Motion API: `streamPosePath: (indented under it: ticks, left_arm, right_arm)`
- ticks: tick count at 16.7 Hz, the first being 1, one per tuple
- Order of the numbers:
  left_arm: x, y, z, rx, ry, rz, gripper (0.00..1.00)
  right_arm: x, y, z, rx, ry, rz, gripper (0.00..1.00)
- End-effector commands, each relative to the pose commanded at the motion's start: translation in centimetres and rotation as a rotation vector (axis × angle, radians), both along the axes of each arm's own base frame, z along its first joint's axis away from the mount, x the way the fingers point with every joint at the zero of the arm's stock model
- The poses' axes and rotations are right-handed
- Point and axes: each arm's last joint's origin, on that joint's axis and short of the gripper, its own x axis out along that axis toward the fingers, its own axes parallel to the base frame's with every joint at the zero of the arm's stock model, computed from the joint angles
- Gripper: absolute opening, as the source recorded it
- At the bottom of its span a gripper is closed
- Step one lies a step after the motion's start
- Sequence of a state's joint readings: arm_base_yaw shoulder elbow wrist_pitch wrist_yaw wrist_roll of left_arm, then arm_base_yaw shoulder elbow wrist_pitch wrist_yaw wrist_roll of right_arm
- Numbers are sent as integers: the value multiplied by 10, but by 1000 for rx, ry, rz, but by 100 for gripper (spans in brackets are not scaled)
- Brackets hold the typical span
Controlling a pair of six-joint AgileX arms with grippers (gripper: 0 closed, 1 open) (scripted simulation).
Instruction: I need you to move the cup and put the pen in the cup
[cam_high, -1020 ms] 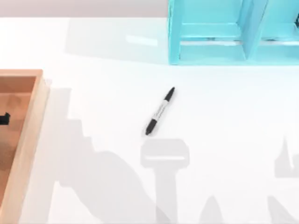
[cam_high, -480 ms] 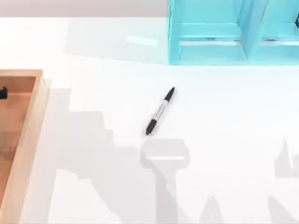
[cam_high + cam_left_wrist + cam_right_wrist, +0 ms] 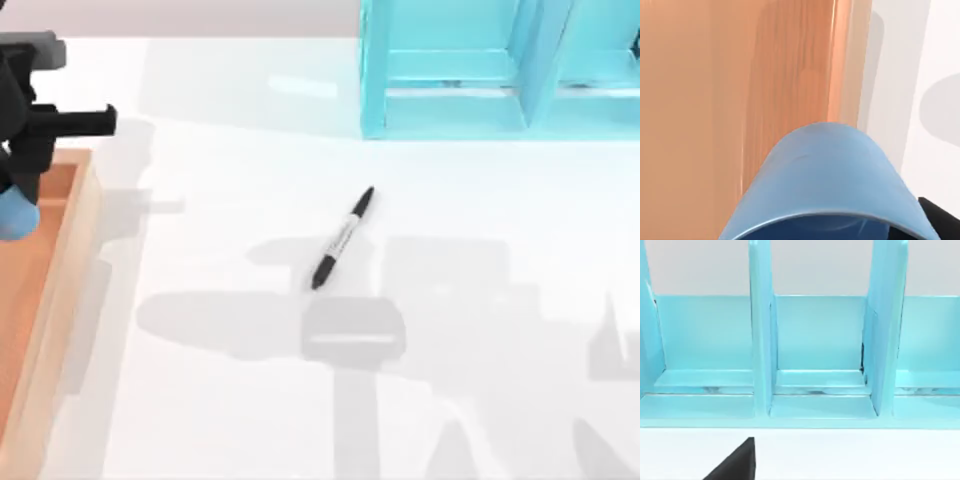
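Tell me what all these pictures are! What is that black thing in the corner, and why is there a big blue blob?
These are three cameras on one robot with two arms. One camera looks down at the white table. The black thing is the left arm's tool, held above the wooden tray at the table's left edge. The blue blob is a small blue cup in that tool, seen close up by the camera on that arm's wrist. In the middle of the table lies a pen. The third camera rides on the right arm and faces a turquoise shelf at the back.
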State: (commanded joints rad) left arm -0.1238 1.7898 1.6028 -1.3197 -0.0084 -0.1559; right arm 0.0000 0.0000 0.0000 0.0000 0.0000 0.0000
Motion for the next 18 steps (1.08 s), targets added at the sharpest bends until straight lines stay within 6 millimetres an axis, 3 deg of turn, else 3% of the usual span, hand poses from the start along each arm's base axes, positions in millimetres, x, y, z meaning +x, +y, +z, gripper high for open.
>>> streamPosePath:
  ticks: [4, 10, 13, 18]
  left_arm:
    - [-20, -41, 22, 2, 57, -63, 0]
    - [-20, -44, 20, 3, 67, -65, 0]
    - [-13, -65, 3, 17, 63, -66, 0]
    - [-6, -127, -46, 47, 36, -59, 0]
  right_arm:
    - [0, 0, 0, 0, 0, 0, 100]
    - [0, 0, 0, 0, 0, 0, 100]
    - [0, 0, 0, 0, 0, 0, 100]
    - [0, 0, 0, 0, 0, 0, 100]
